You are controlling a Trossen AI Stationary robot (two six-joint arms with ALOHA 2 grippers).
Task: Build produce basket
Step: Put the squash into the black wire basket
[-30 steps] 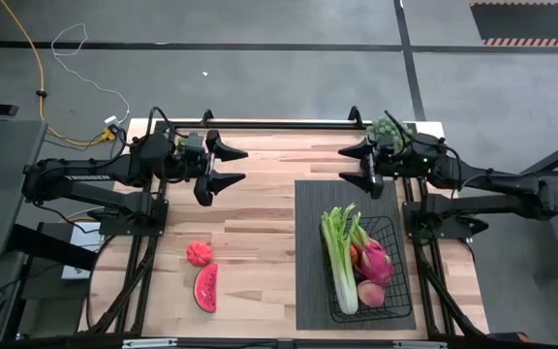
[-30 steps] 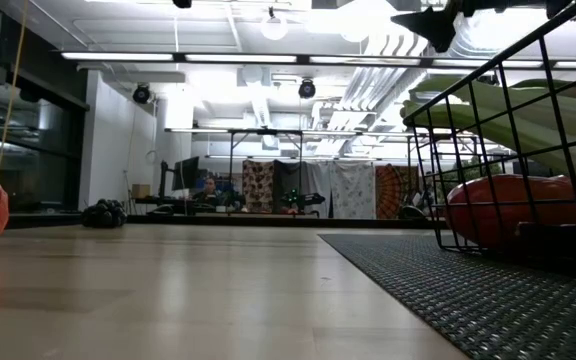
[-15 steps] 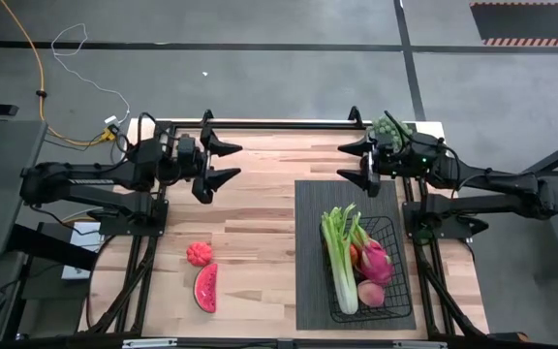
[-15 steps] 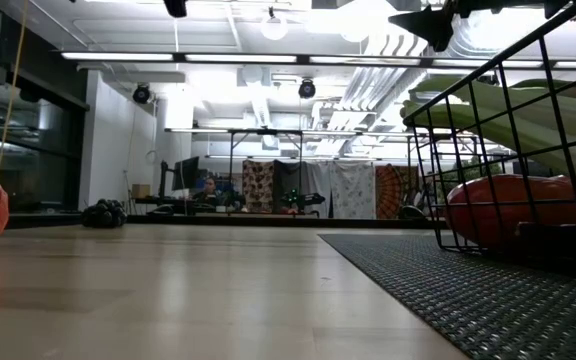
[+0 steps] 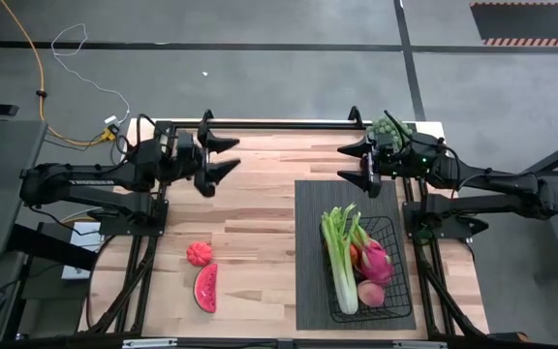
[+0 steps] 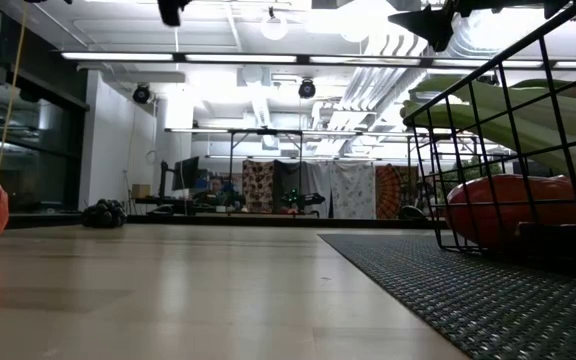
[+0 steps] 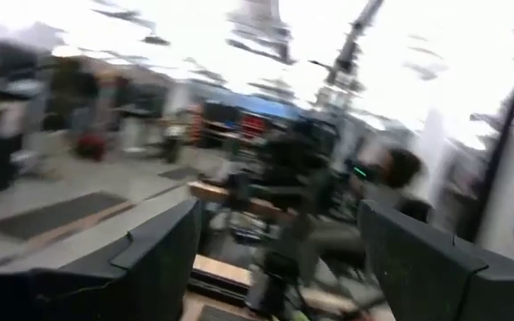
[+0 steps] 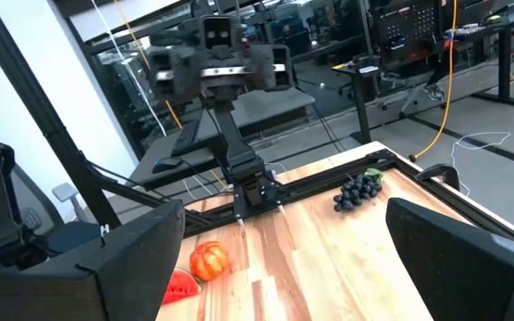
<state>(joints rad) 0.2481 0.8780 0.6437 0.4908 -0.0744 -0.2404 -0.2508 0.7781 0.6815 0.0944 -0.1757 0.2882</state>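
The black wire basket (image 5: 387,276) stands on a dark ribbed mat (image 5: 310,208) at the table's right. In it lie the green celery (image 5: 338,254), the pink dragon fruit (image 5: 377,260), a peach (image 5: 369,292) and a red-orange fruit (image 6: 503,205). A watermelon slice (image 5: 205,287) and a ribbed red-orange fruit (image 5: 198,254) lie on the bare wood at near left. Dark grapes (image 8: 360,189) rest near the far edge. My left gripper (image 5: 229,155) hovers open over the far left. My right gripper (image 5: 341,162) hovers open over the far right, beyond the mat.
A green bunch (image 5: 387,126) sits at the far right corner, behind my right arm. Bare wood (image 5: 260,223) stretches between the loose fruit and the mat. The frame rail (image 5: 289,123) runs along the far edge. The basket's wire wall (image 6: 528,120) fills the low view's right.
My left gripper has drawn back toward the table's far left, tipping its fingers up toward level; its wrist view is blurred with motion. My right arm has barely moved. The produce and basket lie as before.
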